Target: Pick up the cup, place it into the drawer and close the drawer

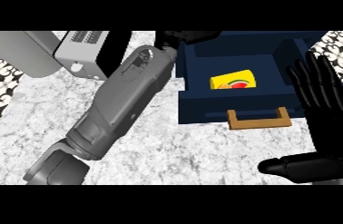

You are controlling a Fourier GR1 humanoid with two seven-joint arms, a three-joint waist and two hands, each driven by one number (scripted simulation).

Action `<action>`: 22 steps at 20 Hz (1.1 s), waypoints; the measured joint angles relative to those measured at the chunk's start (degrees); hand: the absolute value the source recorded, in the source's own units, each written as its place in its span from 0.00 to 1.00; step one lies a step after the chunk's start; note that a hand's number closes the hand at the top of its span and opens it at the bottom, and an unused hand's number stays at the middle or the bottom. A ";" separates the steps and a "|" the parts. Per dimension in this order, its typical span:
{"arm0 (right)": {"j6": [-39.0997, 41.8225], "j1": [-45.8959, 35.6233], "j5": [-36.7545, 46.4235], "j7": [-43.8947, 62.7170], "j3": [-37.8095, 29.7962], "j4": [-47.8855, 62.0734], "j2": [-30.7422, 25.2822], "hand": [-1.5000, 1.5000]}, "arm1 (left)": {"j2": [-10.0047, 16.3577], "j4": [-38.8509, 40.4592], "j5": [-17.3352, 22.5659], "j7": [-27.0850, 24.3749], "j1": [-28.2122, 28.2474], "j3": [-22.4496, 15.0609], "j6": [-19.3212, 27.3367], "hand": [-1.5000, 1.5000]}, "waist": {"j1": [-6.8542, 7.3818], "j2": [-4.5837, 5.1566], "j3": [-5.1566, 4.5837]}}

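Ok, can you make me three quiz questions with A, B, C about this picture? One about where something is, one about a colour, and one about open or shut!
1. Where is the yellow cup?
A. on a shelf
B. inside the drawer
C. on a plate

2. What colour is the drawer's handle?
A. brown
B. red
C. white

3. How is the drawer?
A. pushed shut
B. pulled open
C. upside down

Answers:
1. B, the cup lies between the drawer's blue walls.
2. A, the handle looks wood-brown against the blue front.
3. B, you can see right into the drawer.
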 measured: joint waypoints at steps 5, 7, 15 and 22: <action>1.18 -0.41 -1.61 -0.11 -0.84 0.14 -0.78 0.00 | 0.00 4.99 2.80 -1.64 -1.72 -4.53 0.72 1.00 | -1.00 0.20 0.02; 0.72 -0.54 -0.59 -0.48 0.13 0.44 -0.07 0.00 | 0.00 6.05 3.96 -2.44 -1.63 -6.82 0.90 1.00 | -1.37 0.32 0.02; 0.42 -2.95 -1.61 2.02 0.41 -0.28 -0.36 0.00 | 0.00 9.98 6.08 -1.24 -3.16 -14.91 3.13 0.00 | -2.64 0.62 0.04; 0.53 -3.88 -1.74 1.40 1.55 0.17 0.55 0.00 | 0.00 9.61 8.63 -1.05 -3.03 -19.02 5.30 0.00 | -3.62 0.95 0.05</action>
